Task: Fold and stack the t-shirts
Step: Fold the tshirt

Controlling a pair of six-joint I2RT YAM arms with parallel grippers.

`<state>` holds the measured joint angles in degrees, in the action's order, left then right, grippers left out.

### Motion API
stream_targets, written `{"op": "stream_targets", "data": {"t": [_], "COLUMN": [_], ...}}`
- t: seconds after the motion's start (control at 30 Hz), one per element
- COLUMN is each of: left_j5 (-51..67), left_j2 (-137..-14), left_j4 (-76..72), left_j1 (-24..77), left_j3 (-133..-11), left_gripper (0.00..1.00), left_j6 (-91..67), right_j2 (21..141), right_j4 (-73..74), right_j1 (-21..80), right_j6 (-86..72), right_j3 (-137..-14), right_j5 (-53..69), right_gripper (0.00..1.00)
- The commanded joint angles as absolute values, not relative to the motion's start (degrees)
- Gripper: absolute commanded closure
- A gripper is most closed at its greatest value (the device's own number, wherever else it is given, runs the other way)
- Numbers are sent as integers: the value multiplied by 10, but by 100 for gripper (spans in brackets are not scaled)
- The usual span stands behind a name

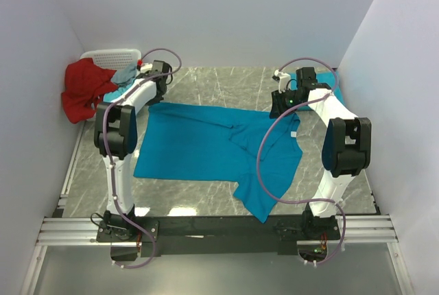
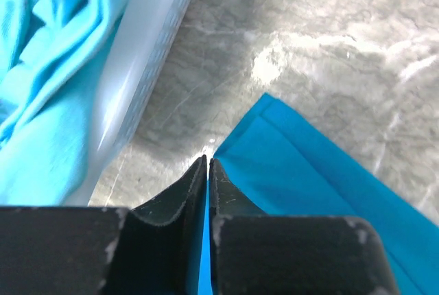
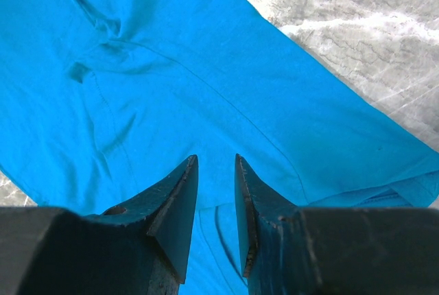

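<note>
A teal-blue t-shirt (image 1: 212, 147) lies spread and partly rumpled across the middle of the table. My left gripper (image 1: 156, 101) is at its far left corner. In the left wrist view the left gripper (image 2: 208, 161) is shut just above that corner of the shirt (image 2: 309, 171), with nothing between the fingers. My right gripper (image 1: 280, 108) is over the shirt's far right part. In the right wrist view the right gripper (image 3: 216, 161) stands narrowly open just above the shirt (image 3: 171, 68), with a fold of cloth below the gap. A folded teal shirt (image 1: 330, 84) lies at the back right.
A white basket (image 1: 110, 55) stands at the back left with a red cloth (image 1: 84, 89) and a light blue cloth (image 1: 125, 74) hanging from it. The basket wall (image 2: 147, 48) and the light blue cloth (image 2: 48, 68) are close to the left gripper. White walls enclose the table.
</note>
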<state>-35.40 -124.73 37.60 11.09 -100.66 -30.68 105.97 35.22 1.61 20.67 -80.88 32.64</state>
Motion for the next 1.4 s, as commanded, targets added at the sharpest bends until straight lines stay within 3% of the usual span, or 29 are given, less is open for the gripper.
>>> {"op": "stream_targets", "data": {"t": [0.0, 0.23, 0.33, 0.37, 0.47, 0.63, 0.8, 1.37], "left_j5": [-331, -339, -331, -326, -327, -312, -288, -267], "left_j2": [-1194, -1165, -1172, -1178, -1192, -1228, -1250, -1276], "left_j4": [348, 311, 316, 318, 320, 336, 336, 345], "left_j1": [115, 114, 109, 106, 101, 97, 92, 82], "left_j3": [-976, -896, -913, -919, -944, -1001, -1026, -1023], "left_gripper": [89, 90, 70, 57, 46, 48, 57, 68], "left_j6": [-301, -283, -278, -273, -271, -255, -242, -233], "right_j2": [1042, 1040, 1039, 1040, 1040, 1041, 1045, 1047], "right_j4": [354, 355, 356, 356, 357, 359, 360, 360], "right_j1": [11, 12, 12, 12, 11, 11, 11, 11], "right_j6": [213, 213, 213, 213, 214, 217, 217, 218], "right_j3": [-813, -813, -812, -812, -812, -813, -814, -814], "right_j5": [337, 342, 344, 344, 344, 344, 342, 345], "right_gripper": [65, 65, 65, 65, 65, 65, 65, 65]}}
